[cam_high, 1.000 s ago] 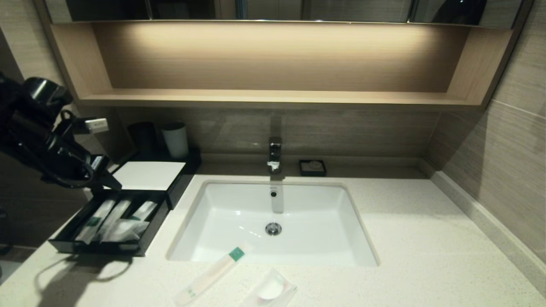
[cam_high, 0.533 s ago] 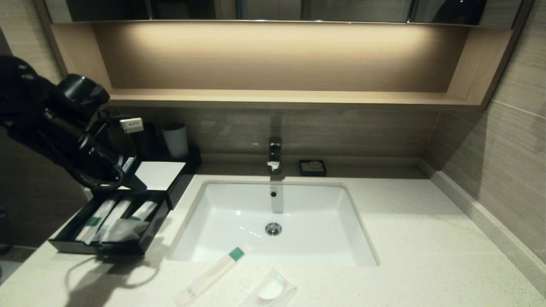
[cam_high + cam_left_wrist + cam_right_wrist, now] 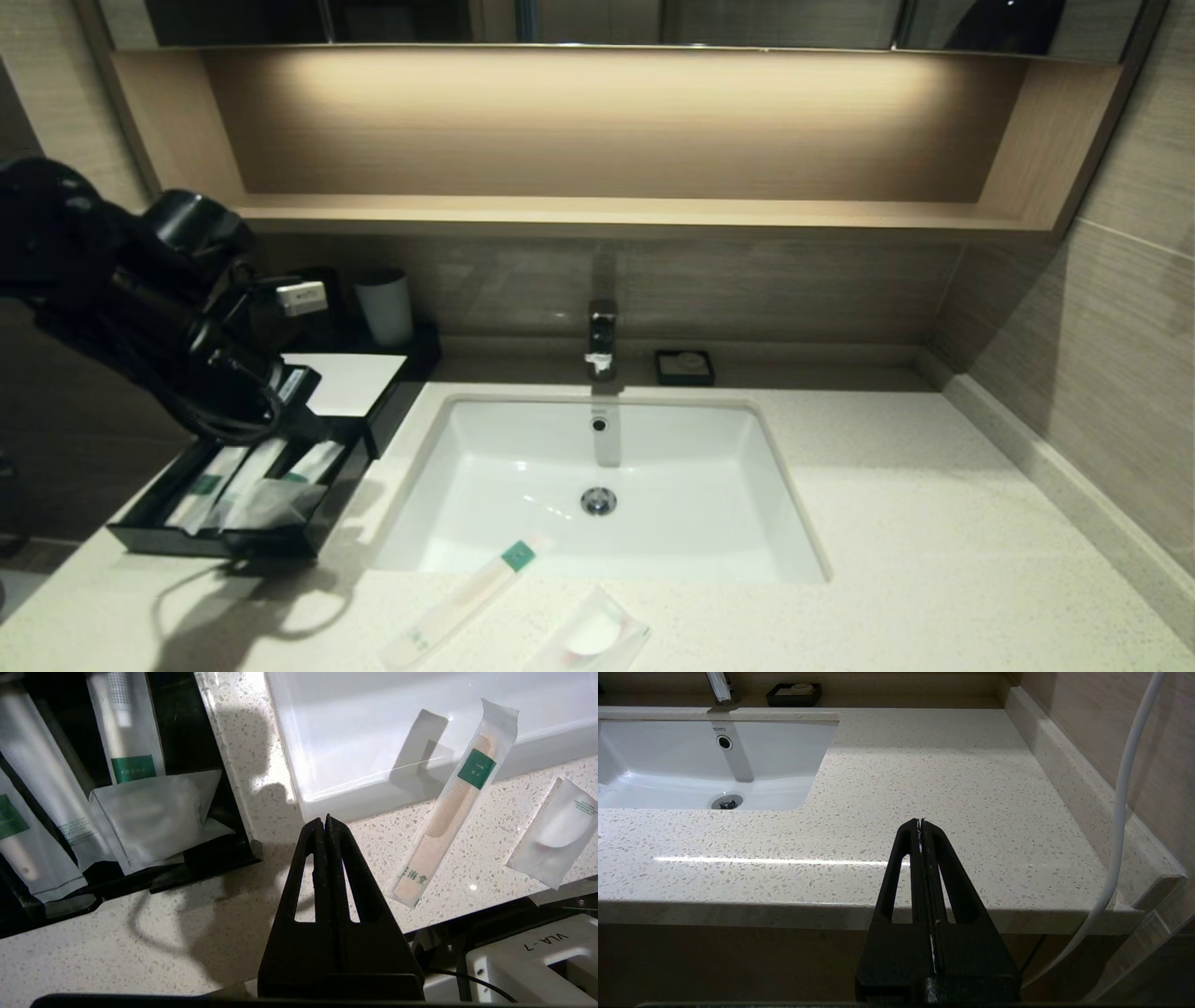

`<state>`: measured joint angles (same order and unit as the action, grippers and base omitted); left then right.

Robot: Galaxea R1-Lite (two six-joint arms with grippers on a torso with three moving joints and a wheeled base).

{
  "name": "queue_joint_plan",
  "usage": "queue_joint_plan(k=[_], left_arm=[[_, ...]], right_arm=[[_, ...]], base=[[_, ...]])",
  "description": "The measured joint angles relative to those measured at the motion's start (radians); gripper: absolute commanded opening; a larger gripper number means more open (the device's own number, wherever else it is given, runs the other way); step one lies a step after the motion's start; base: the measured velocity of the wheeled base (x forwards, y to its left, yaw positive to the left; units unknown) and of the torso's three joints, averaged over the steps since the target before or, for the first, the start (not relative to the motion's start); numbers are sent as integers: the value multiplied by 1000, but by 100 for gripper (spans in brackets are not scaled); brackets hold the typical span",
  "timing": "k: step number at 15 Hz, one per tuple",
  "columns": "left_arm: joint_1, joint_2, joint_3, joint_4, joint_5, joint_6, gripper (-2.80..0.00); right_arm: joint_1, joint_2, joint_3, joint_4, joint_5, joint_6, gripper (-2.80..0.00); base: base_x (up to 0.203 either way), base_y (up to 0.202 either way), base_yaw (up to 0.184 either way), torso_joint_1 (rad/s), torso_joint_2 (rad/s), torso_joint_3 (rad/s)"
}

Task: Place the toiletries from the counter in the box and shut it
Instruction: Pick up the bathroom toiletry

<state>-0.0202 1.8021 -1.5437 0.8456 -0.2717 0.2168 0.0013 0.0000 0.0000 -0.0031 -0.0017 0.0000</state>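
The left gripper (image 3: 325, 822) hangs over the counter (image 3: 934, 523) beside the open drawer tray, its fingers pressed together on nothing. In the head view it (image 3: 322, 431) sits at the tray's inner corner, below the box's (image 3: 350, 381) white top. The pulled-out drawer tray (image 3: 317, 527) holds several wrapped packets (image 3: 154, 812), though how many lie there is hard to count. The long whitish packet with a green end (image 3: 448, 812) lies on the counter's front strip, its green end reaching over the sink (image 3: 728, 551) rim. Just beside it rests the small square sachet with a white disc (image 3: 558, 833). The right gripper (image 3: 921, 823) is parked low off the counter's front edge, fingers together, empty.
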Motion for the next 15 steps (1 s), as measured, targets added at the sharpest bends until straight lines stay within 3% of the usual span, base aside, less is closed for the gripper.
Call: queue_joint_plan(k=[3,10,15], left_arm=[[-55,-2,63,-88,14,5,-280],[-226,32,86,-87,15,-8,-280],[-320,72,93,-94,15,-62,-280]], right_arm=[[0,0,0,0,1,0,-280],[0,0,0,1,0,0,-280],[0,0,0,0,0,0,-280]], base=[[0,0,0,0,0,0],[0,0,0,0,0,0],[0,0,0,0,0,0]])
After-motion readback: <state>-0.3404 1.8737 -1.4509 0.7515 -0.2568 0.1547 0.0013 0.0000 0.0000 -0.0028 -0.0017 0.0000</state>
